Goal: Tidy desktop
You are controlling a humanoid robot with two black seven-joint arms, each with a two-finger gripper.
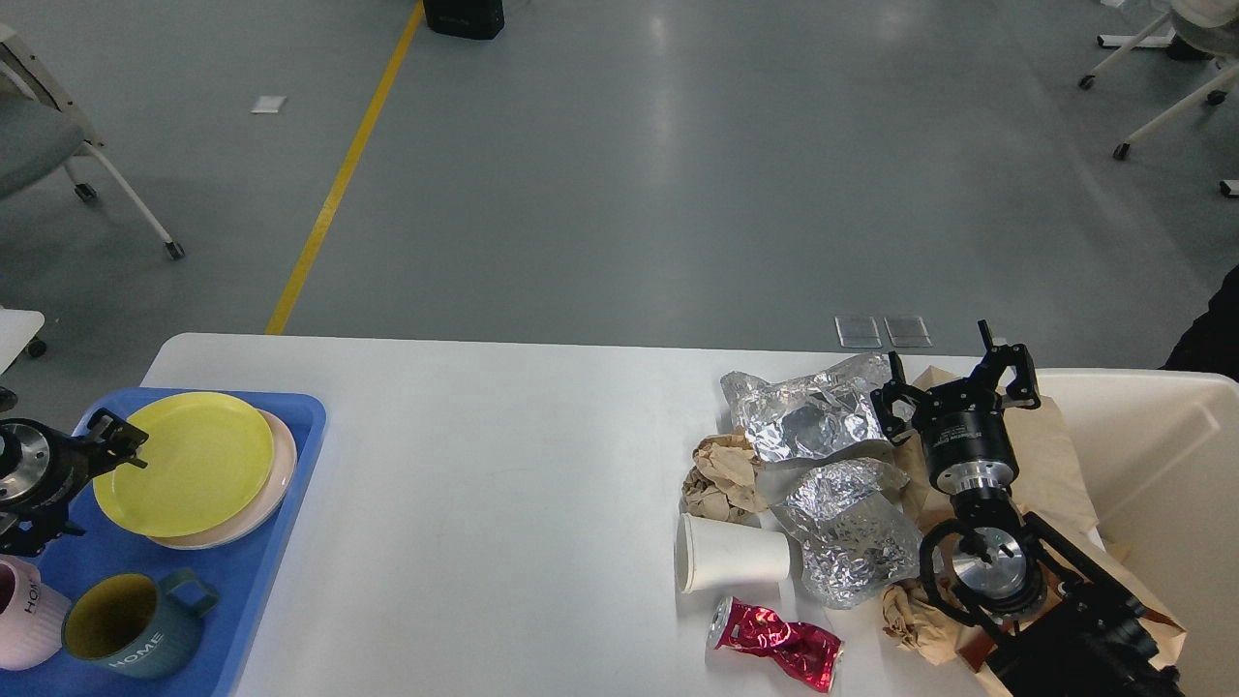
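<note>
Both claws spread, left claw [102, 455] at plate [184, 465], right claw [953, 382] raised

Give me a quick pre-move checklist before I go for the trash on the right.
1. Left gripper off the yellow plate: cannot tell, its fingers are at the rim.
2. Yellow plate on the pink plate in the tray: ok.
3. Right gripper open: ok, fingers spread.
4. Right gripper holding nothing: ok.
5. Trash off the desktop: not ok; foil, paper cup and red can lie there.
6. Bin reachable: ok, beside the right arm.
</note>
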